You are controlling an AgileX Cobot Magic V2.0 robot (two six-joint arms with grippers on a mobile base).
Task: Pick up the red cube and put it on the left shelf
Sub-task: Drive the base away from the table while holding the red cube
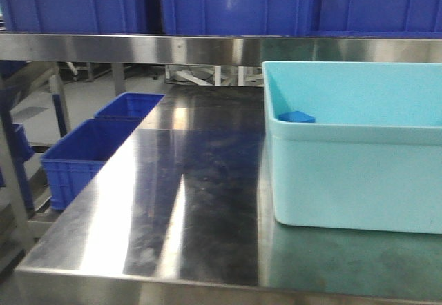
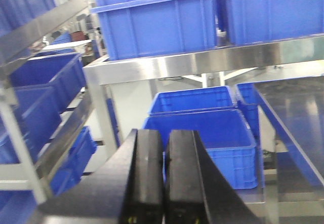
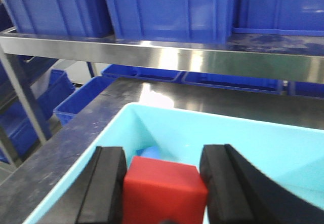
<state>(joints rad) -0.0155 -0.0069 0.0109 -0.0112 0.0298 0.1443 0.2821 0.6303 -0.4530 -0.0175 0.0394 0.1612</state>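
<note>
Shiny steel tabletop [image 1: 193, 181]. Above the pale cyan plastic tub [image 3: 243, 143], right tool [image 3: 163, 173] clamps small red cube [image 3: 164, 191], likely light, stiff, by flat sides; left tool [image 2: 163, 148] pressed together.

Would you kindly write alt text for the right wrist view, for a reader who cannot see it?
The right gripper holds the red cube between its black jaws, over a cyan tub with a blue cube inside. Beyond lie the steel table and a steel shelf carrying blue crates.
</note>
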